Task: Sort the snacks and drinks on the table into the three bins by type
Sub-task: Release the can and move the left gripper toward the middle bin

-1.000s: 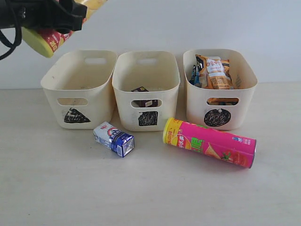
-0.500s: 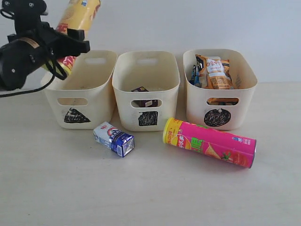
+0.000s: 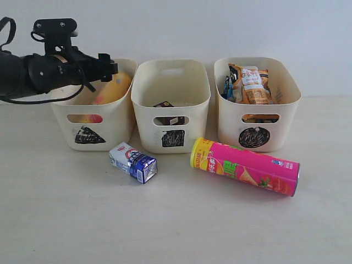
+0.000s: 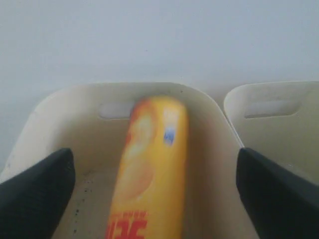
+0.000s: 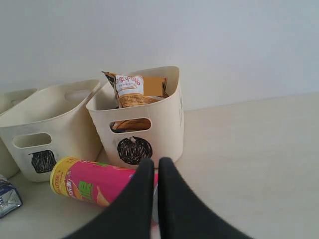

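A yellow chip tube [image 3: 113, 88] [image 4: 152, 169] leans inside the triangle bin [image 3: 113, 131] [image 4: 75, 99], free of any grip. My left gripper [image 3: 106, 66] [image 4: 154, 155] hovers open over that bin's rim, its fingers wide on either side of the tube. The pink chip tube [image 3: 247, 168] [image 5: 89, 184] lies on the table before the circle bin [image 3: 283, 124] [image 5: 167, 124], which holds snack bags [image 3: 250, 82] [image 5: 132, 89]. A white-blue drink carton [image 3: 133, 161] lies before the square bin [image 3: 193, 124], with a dark carton [image 3: 164, 104] inside it. My right gripper [image 5: 155, 162] is shut and empty, well away from the pink tube.
The three bins stand side by side along the back wall. The left arm's black body [image 3: 22, 74] hangs to the left of the triangle bin. The right arm is out of the exterior view.
My left gripper came down from high on the left with the yellow tube, then opened. The tube has dropped into the triangle bin. The right gripper has not moved.
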You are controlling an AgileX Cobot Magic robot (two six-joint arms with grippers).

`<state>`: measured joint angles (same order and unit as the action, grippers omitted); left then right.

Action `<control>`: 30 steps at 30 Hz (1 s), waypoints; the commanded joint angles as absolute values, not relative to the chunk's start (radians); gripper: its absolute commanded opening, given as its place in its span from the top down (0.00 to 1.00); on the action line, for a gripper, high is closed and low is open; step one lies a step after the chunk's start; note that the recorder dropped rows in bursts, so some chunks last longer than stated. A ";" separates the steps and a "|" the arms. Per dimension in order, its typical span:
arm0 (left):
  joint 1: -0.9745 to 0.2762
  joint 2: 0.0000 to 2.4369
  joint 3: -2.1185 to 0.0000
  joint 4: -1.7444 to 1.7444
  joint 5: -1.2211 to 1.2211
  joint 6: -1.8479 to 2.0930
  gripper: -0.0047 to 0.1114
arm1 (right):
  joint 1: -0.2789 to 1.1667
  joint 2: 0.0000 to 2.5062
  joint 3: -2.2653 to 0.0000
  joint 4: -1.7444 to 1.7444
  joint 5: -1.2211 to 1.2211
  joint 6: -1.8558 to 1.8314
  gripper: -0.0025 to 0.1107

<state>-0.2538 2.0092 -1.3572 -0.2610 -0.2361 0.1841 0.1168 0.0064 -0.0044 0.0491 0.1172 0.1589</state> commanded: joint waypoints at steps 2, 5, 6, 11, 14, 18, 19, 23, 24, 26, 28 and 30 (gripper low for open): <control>-0.252 1.948 -1.413 -0.269 -0.073 0.173 0.26 | 0.111 0.000 0.000 0.048 0.110 0.156 0.98; -0.254 1.897 -1.419 -0.269 -0.007 0.173 0.35 | 0.111 0.000 0.000 0.048 0.110 0.156 0.98; -0.256 1.875 -1.419 -0.269 0.020 0.173 0.42 | 0.111 0.000 0.000 0.048 0.110 0.156 0.98; -0.276 1.781 -1.419 -0.269 0.192 0.223 0.85 | 0.111 0.000 0.000 0.048 0.114 0.156 0.98; -0.311 1.734 -1.419 -0.269 0.272 0.321 0.92 | 0.111 0.000 0.000 0.048 0.116 0.156 0.98; -0.380 1.691 -1.419 -0.269 0.369 0.470 0.93 | 0.111 0.000 0.000 0.048 0.119 0.156 0.98; -0.401 1.682 -1.419 -0.269 0.399 0.519 0.93 | 0.111 0.000 0.000 0.048 0.121 0.156 0.98; -0.487 1.664 -1.419 -0.269 0.513 0.709 0.93 | 0.111 0.000 0.000 0.048 0.123 0.156 0.98; -0.508 1.661 -1.419 -0.271 0.535 0.750 0.93 | 0.111 0.000 0.000 0.048 0.123 0.156 0.98; -0.549 1.661 -1.419 -0.275 0.587 0.844 0.93 | 0.111 0.000 0.000 0.048 0.123 0.158 0.98; -0.581 1.663 -1.419 -0.275 0.619 0.909 0.93 | 0.111 0.000 0.000 0.048 0.123 0.158 0.98; -0.611 1.665 -1.419 -0.275 0.638 0.961 0.93 | 0.111 0.000 0.000 0.048 0.123 0.158 0.98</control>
